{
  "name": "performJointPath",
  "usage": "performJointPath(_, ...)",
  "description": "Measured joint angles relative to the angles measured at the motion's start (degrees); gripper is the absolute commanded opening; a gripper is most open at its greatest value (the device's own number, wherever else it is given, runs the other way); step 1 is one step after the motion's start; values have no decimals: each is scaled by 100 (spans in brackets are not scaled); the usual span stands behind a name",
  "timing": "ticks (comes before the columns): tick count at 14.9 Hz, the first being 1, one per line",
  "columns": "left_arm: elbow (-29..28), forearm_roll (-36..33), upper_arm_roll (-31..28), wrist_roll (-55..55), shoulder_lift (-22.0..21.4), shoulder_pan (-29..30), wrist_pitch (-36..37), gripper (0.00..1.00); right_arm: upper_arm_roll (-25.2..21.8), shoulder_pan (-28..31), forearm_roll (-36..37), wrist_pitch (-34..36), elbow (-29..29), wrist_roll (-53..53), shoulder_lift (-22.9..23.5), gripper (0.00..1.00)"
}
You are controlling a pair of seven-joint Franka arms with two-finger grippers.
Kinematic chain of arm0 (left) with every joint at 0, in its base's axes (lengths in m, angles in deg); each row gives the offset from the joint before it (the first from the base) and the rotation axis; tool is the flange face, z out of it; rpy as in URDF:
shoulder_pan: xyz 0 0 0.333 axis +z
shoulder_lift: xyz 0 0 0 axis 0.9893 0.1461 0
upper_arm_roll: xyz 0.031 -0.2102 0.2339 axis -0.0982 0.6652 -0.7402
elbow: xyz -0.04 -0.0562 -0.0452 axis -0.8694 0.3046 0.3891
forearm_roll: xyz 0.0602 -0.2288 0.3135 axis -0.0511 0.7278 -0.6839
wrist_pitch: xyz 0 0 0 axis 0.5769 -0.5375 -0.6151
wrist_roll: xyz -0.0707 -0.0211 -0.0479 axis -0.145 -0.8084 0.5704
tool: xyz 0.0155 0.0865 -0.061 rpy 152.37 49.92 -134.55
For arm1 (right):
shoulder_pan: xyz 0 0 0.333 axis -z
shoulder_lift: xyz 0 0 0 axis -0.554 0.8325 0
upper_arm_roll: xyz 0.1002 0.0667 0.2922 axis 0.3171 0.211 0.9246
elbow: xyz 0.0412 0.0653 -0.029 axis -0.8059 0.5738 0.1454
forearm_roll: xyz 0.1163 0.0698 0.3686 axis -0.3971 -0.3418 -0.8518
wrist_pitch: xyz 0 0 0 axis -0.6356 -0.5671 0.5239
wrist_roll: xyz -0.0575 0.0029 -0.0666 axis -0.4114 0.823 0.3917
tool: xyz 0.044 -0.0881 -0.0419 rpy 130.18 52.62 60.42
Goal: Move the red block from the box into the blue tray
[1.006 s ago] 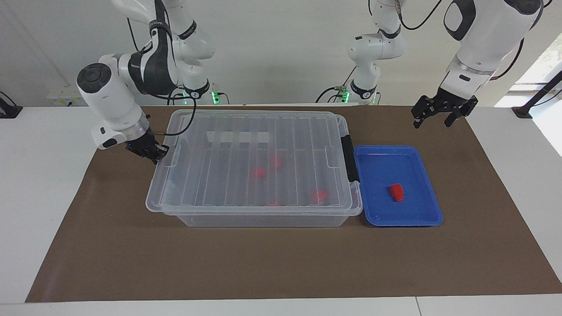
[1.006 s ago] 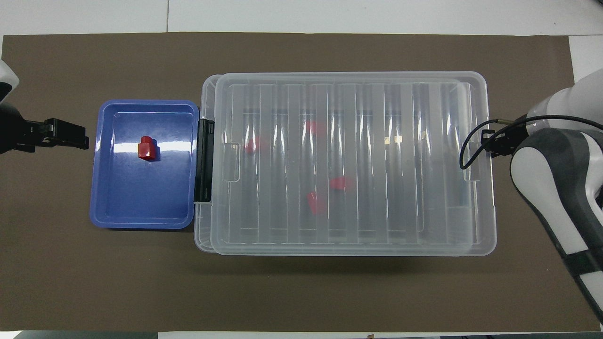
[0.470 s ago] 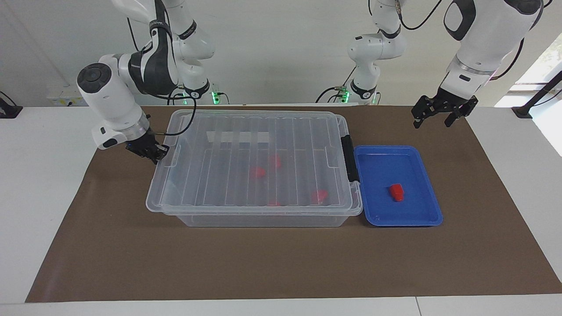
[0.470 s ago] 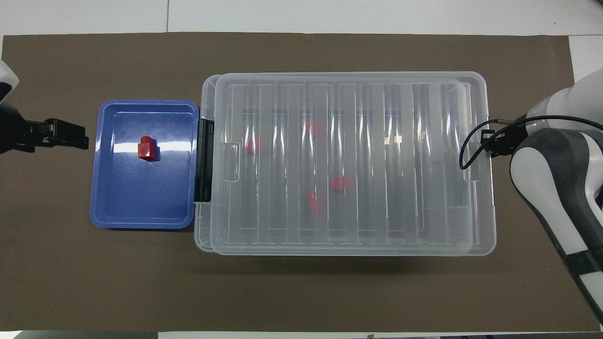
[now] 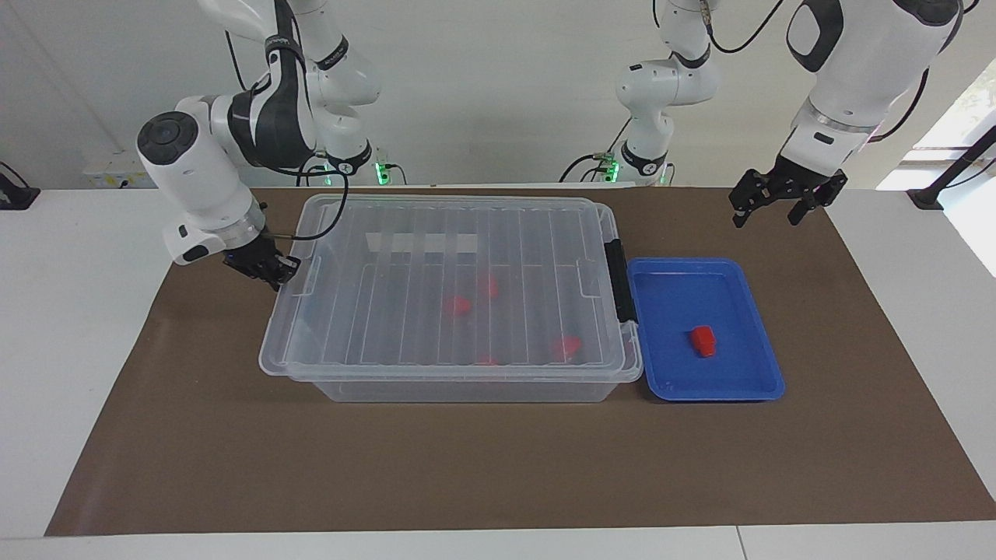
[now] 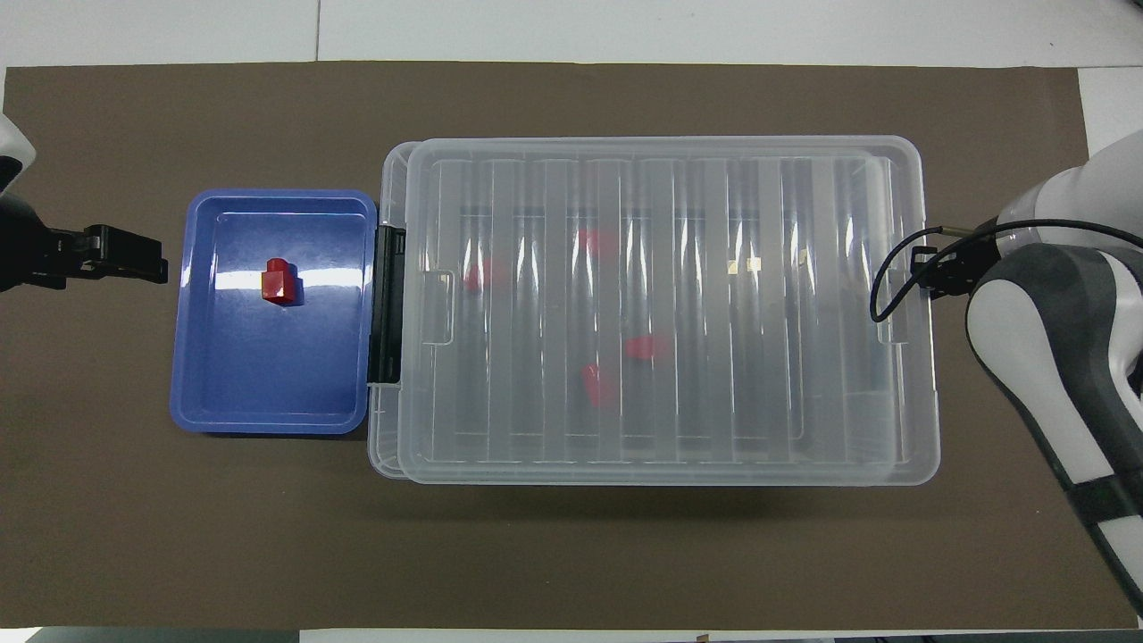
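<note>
1. Nothing has visibly changed over the last second: both arms, the box point(image 5: 451, 299) and its lid point(image 5: 459, 257) sit exactly as before. Likely a pause with the placement done.
2. One red block point(image 5: 703, 340) lies loose in the blue tray point(image 5: 759, 389), which touches the box's latch point(image 5: 618, 281) end. No claw is near the block, so the task reads as essentially finished.
3. Lid is down on the box and shows slightly offset from the bin rim in the overhead view.
4. Four more blocks point(image 6: 594, 386) remain inside the box, seen only as blurred red smears through the ribbed lid. Their exact pose can't be read.
5. Right gripper point(image 5: 268, 270) is low at the box's end away from the latch, at the middle of the lid's edge by the handle tab. Whether it touches or pinches the lid edge can't be told, and neither can fingers apart or together: the wrist and a cable cover it from above.
6. Left gripper point(image 5: 782, 201) hangs above the mat, off the tray's end away from the box. Its fingers are spread, holding nothing. This arm is waiting.
7. In the overhead view the left arm is cut off at the frame edge, with only its gripper and a bit of the white arm showing.
8. Judgement: if the right gripper has the lid edge, letting go is all that remains.
</note>
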Motion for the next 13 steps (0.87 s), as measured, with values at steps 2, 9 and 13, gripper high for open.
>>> performJointPath(2, 0, 0, 0, 0, 0, 0, 0, 100, 1, 0, -1, 0, 5, 0, -4, 0)
performJointPath(9, 0, 0, 0, 0, 0, 1, 0, 100, 43, 1, -2, 162, -99, 0, -16, 0)
performJointPath(13, 0, 0, 0, 0, 0, 1, 0, 100, -14, 4, -2, 910, -756, 0, -14, 0)
